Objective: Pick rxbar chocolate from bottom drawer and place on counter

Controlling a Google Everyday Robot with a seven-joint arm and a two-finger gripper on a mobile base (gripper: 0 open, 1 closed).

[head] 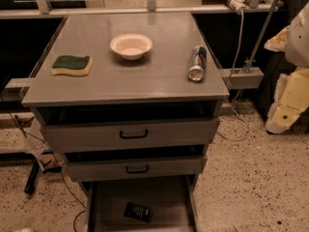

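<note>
At the grey drawer cabinet we stand at the opening step of the job: the rxbar chocolate lies flat and slightly askew on the floor of the bottom drawer, which is pulled out towards us, the bar left of the middle and touching neither side wall. Our gripper hangs at the right edge of the view, off to the side of the cabinet and well above the counter top, well apart from the bar; whether it is open or closed we cannot tell, though it plainly has no hold of the bar. The counter above carries a green-topped sponge at the left, a pale bowl towards the back and a silver-blue can on its side at the right, with bare grey surface along the front. We judge that nothing of the pick is done yet. The next move calls for swinging the gripper left and down, clear of the top drawer and the middle drawer, both standing a little way out, then dropping onto the bar from above with the jaws across its narrow width; a thin wrapper on a flat floor offers little to grip, so a low, square approach looks needed
</note>
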